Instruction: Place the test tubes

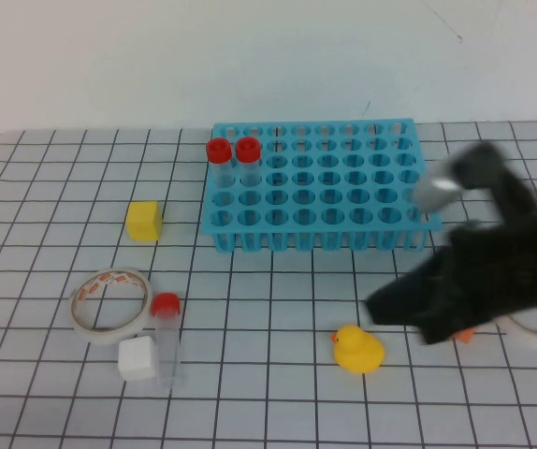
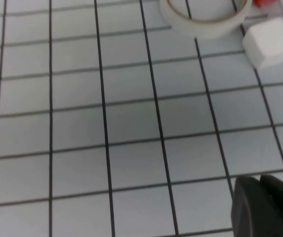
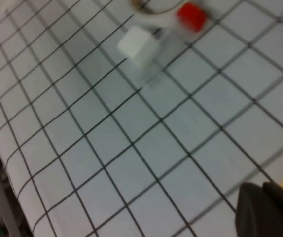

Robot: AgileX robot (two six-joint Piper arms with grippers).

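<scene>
On the gridded tabletop (image 1: 278,402), two tubes (image 1: 219,164) stand at the rack's (image 1: 343,178) left end. A third tube (image 1: 167,341) lies by the tape (image 1: 109,299), not yet placed. The right gripper (image 1: 376,304) hovers near the duck (image 1: 357,349) and the left gripper (image 2: 259,180) near the tape, both with fingers together and empty.

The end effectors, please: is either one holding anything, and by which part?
Nothing is held. The right end effector, near the duck, and the left end effector, near the tape roll, are both shut and empty.
</scene>
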